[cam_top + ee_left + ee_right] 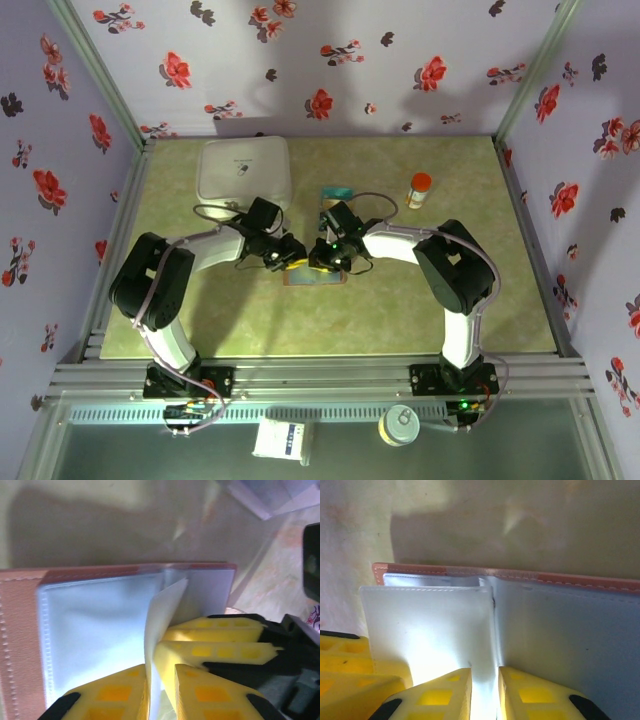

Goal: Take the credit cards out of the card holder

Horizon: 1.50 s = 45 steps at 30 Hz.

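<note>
- Lying open and flat on the mottled yellow-green mat (400,310), near the middle of the table, the card holder (312,280) sits directly under both gripper heads.
- Up close, the card holder (100,625) has a tan-brown leather rim with a line of fine stitching. Its inside is smooth, pale grey-blue and slightly glossy, washed out by glare.
- From the right wrist, the card holder (560,630) shows a straight tan edge along its far side and a rectangular inner pocket leaf with a stitched top hem.
- The left gripper (161,680) has blocky yellow fingers (110,695) with square recesses. They stand narrow, and a thin pale leaf of the card holder rises edge-on from the gap between them.
- The right gripper (484,680) is likewise narrow, its ribbed yellow fingers (530,695) slightly apart at the stitched leaf near the fold.
- The two grippers work just beside each other: left gripper (283,258), right gripper (325,258).
- Small flat teal and yellow pieces (337,195) lie just beyond the right gripper, too small to identify.
- A white rounded box (245,170) with soft corners sits at the far left, and a small bottle (420,188) with an orange cap stands at the far right.
</note>
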{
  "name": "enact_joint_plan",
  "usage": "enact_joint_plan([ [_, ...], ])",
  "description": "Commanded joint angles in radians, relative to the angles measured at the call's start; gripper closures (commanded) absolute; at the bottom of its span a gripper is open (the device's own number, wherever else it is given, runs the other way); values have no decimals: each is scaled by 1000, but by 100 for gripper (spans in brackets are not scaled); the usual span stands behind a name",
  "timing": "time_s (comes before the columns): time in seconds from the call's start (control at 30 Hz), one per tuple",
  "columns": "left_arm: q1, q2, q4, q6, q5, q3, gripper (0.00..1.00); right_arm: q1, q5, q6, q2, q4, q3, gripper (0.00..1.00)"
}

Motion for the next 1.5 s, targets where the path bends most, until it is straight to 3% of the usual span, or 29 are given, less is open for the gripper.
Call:
enact_joint_plan([
  [0.0, -9, -8, -34, 10, 16, 52, 80, -17, 16, -35, -78, -49, 23, 76],
  [0.5, -89, 96, -186, 65, -21, 225, 81, -152, 51, -54, -272, -83, -92, 76],
  [1.03, -141, 266, -208, 76, -18, 334, 76, -168, 45, -51, -296, -63, -144, 75],
  [1.47, -134, 206, -215, 108, -47, 340, 72, -166, 26, -32, -278, -59, -112, 75],
])
